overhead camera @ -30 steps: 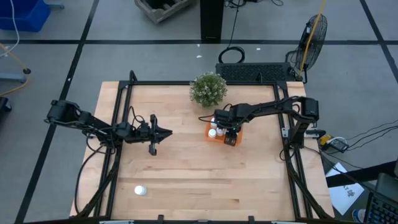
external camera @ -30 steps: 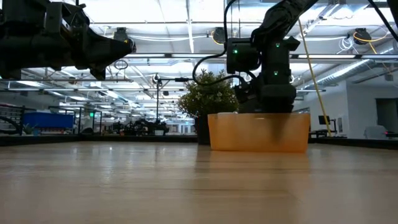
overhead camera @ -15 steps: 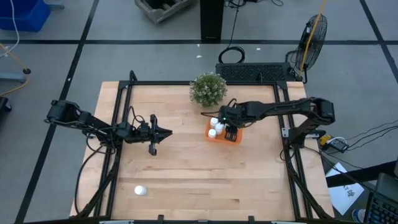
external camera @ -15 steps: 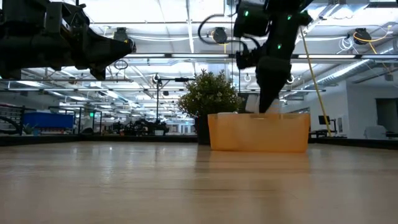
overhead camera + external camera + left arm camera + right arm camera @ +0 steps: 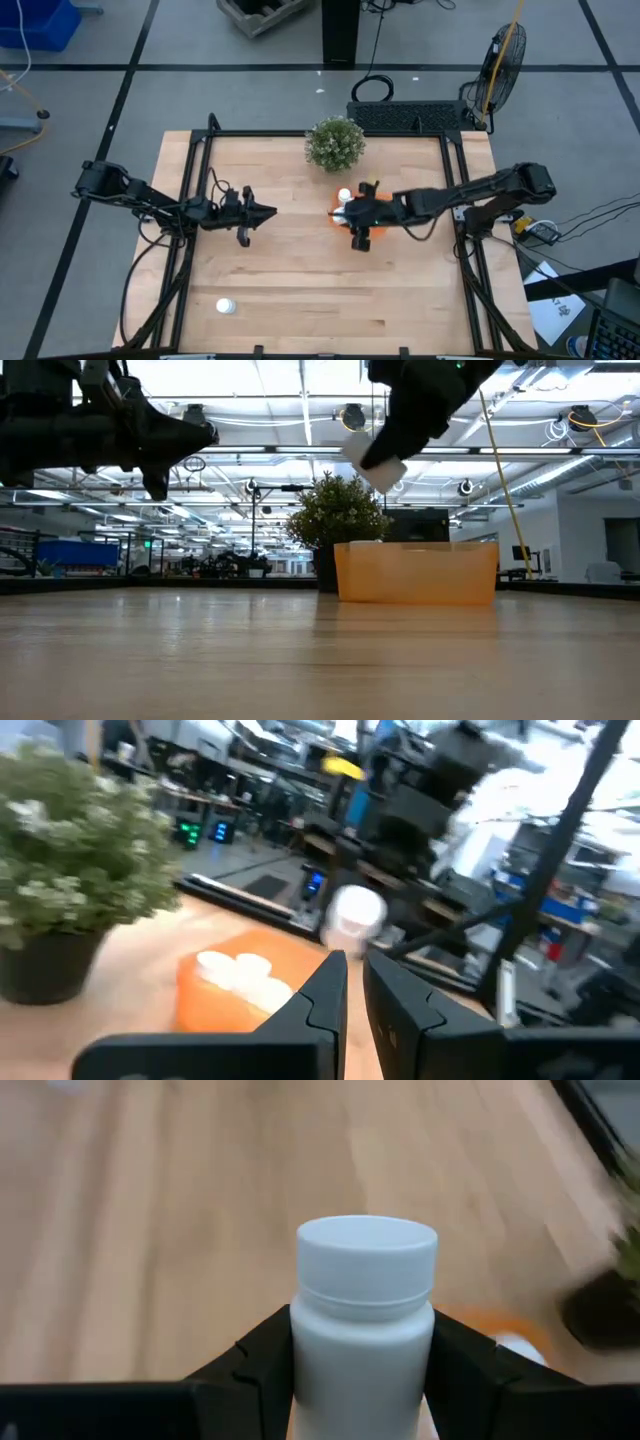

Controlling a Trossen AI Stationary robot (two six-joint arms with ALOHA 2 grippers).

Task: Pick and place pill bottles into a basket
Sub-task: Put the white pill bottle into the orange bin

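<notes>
My right gripper [image 5: 350, 203] is shut on a white pill bottle [image 5: 372, 460], high above the orange basket [image 5: 415, 572]; the bottle also shows in the right wrist view [image 5: 365, 1310]. More white bottles [image 5: 238, 970] stand in the basket. One pill bottle [image 5: 226, 306] lies on the table near the front left. My left gripper [image 5: 270, 212] hovers shut and empty left of the basket, pointing toward it. My right gripper pinches the bottle's body [image 5: 300, 1350] between its two fingers, one on each side, below the cap [image 5: 367, 1245]. The bottle lies across the fingers, its cap sticking out to one side of them. It is lifted clear of the basket and tilted.
A bushy green potted plant [image 5: 335, 143] stands just behind the basket at the table's far edge. A black frame [image 5: 190, 180] runs along the table's sides. Bare wood lies between the basket and the near edge.
My right gripper has risen out of the basket with a pill bottle and swung toward the table's left, turning from pointing down to slanting. The bottle is now lifted clear above the basket and tilted.
</notes>
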